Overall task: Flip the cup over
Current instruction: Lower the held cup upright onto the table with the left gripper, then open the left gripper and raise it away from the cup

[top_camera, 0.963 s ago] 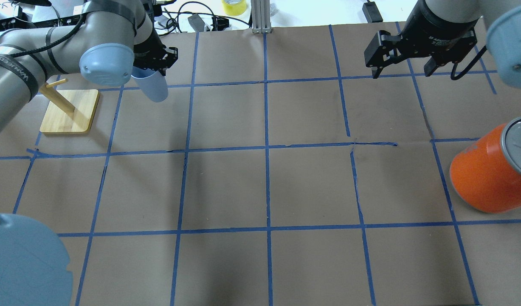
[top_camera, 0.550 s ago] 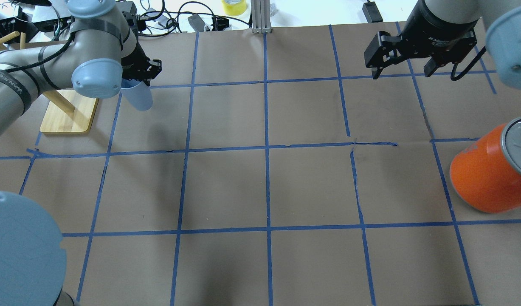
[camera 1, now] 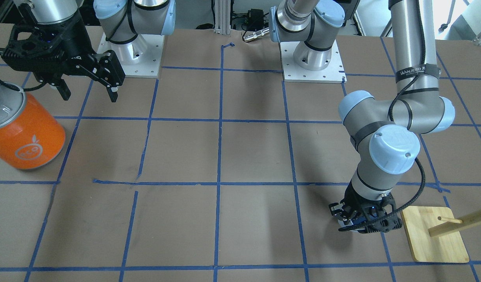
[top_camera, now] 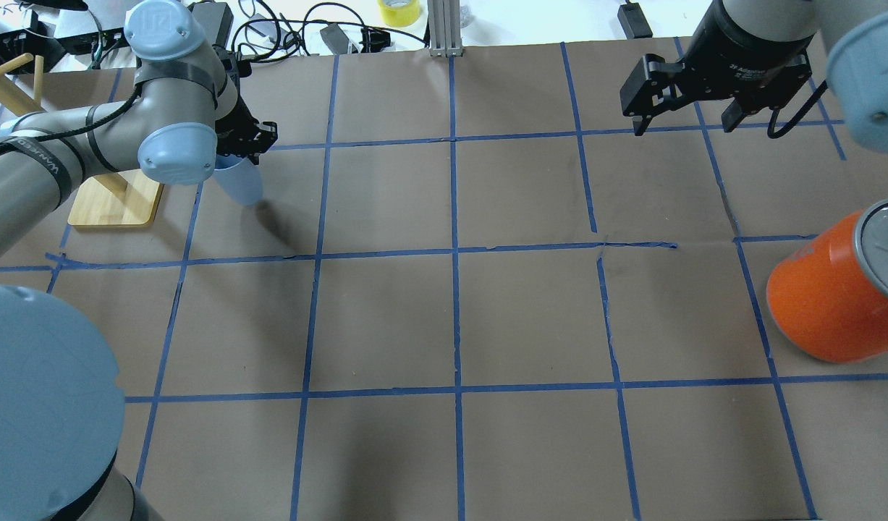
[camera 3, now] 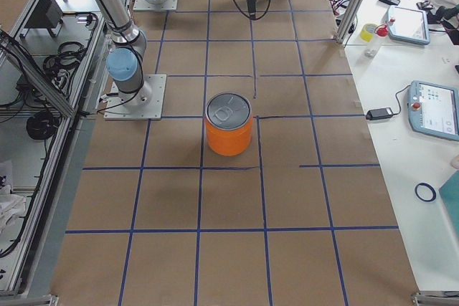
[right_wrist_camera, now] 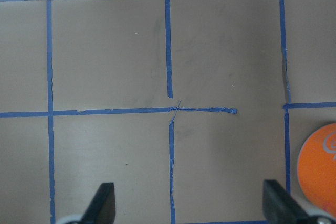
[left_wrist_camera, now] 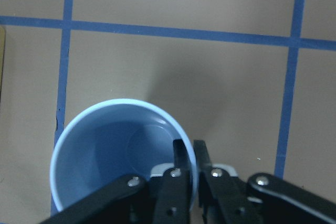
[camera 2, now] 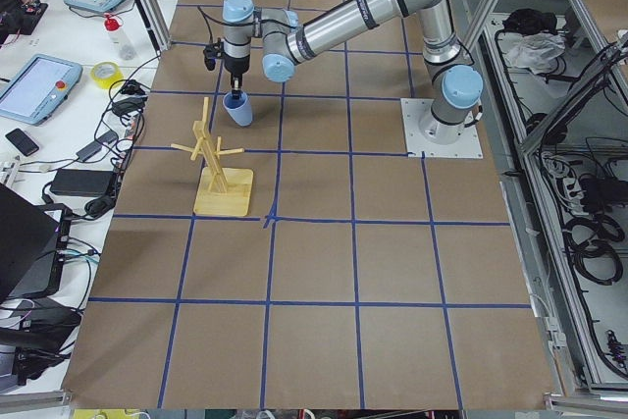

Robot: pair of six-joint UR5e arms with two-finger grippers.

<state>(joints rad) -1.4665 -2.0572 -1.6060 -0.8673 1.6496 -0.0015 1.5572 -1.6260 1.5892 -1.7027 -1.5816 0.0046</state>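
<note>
The pale blue cup (top_camera: 239, 182) stands mouth up just right of the wooden stand, at or just above the table; I cannot tell if it touches. My left gripper (top_camera: 231, 159) is shut on its rim, one finger inside and one outside, as the left wrist view shows (left_wrist_camera: 191, 153) with the cup (left_wrist_camera: 100, 150) seen from above. In the front view the left gripper (camera 1: 365, 224) hides most of the cup (camera 1: 347, 230). The cup also shows in the left view (camera 2: 237, 109). My right gripper (top_camera: 684, 124) is open and empty, held above the far right of the table (camera 1: 89, 94) (right_wrist_camera: 190, 208).
A wooden peg stand (top_camera: 115, 197) (camera 1: 434, 235) (camera 2: 222, 190) sits right beside the cup. A large orange can with a silver lid (top_camera: 827, 304) (camera 1: 24, 133) (camera 3: 229, 131) stands at the table's right side. Cables and tape lie beyond the far edge.
My left arm has kept the cup about upright and lowered it toward the table, slightly leftward near the stand. The right arm has not moved.
</note>
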